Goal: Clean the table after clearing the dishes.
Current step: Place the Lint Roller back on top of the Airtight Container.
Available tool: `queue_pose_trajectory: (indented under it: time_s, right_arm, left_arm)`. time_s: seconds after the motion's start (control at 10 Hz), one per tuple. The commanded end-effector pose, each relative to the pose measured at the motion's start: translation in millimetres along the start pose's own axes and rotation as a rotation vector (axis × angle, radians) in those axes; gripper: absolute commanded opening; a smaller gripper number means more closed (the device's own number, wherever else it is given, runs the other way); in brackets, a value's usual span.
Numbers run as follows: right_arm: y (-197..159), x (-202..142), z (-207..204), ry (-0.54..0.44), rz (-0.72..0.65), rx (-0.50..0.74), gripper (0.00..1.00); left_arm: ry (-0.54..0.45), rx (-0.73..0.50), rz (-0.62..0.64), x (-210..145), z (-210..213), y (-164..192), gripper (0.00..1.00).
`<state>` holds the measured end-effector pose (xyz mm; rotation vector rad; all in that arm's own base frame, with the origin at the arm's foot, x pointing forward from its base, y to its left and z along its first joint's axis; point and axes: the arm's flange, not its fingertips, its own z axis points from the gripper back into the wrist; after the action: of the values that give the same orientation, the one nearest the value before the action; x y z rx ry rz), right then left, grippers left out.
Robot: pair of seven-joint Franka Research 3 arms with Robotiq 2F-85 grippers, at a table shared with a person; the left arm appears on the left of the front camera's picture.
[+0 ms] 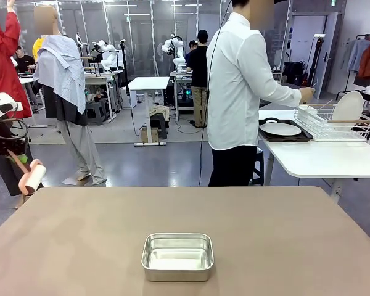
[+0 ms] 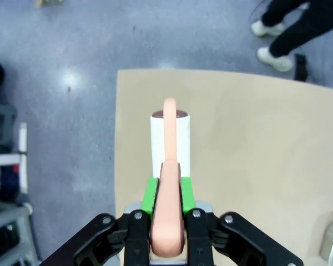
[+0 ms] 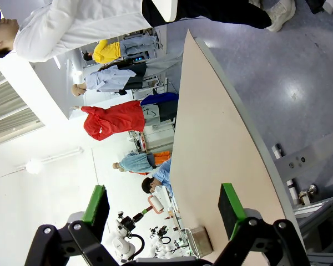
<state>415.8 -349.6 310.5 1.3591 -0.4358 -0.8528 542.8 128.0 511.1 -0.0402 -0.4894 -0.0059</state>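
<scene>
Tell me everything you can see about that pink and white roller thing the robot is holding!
The lint roller has a white paper-looking cylinder and a smooth peach-pink plastic-looking handle that curves over its end. The left gripper is shut on the handle, green pads pressing both sides. In the front view the lint roller hangs tilted, roll end lowest, at the far left corner of the table. The roll does not touch the tabletop.
</scene>
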Motion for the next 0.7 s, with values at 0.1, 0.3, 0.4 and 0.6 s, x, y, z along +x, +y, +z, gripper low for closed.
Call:
queue_pose_trajectory:
  time_s: [0.1,0.3,0.4,0.6]
  right_arm:
    - [2.1,-4.0,-0.6,-0.008,0.004,-0.013,1.0]
    - [2.1,-4.0,-0.6,-0.008,0.004,-0.013,1.0]
    - [2.1,-4.0,-0.6,-0.008,0.004,-0.013,1.0]
    - [2.1,-4.0,-0.6,-0.008,0.004,-0.013,1.0]
  left_arm:
    - [-0.162,-0.275,-0.565,61.4,59.8,-106.3,0.2]
    - [-0.178,-0.379,-0.919,60.8,116.0,-197.6,0.2]
    - [-0.143,-0.454,-1.11,43.3,135.3,-244.0,0.2]
    - [-0.032,-0.682,-1.449,0.7,144.8,-305.1,0.2]
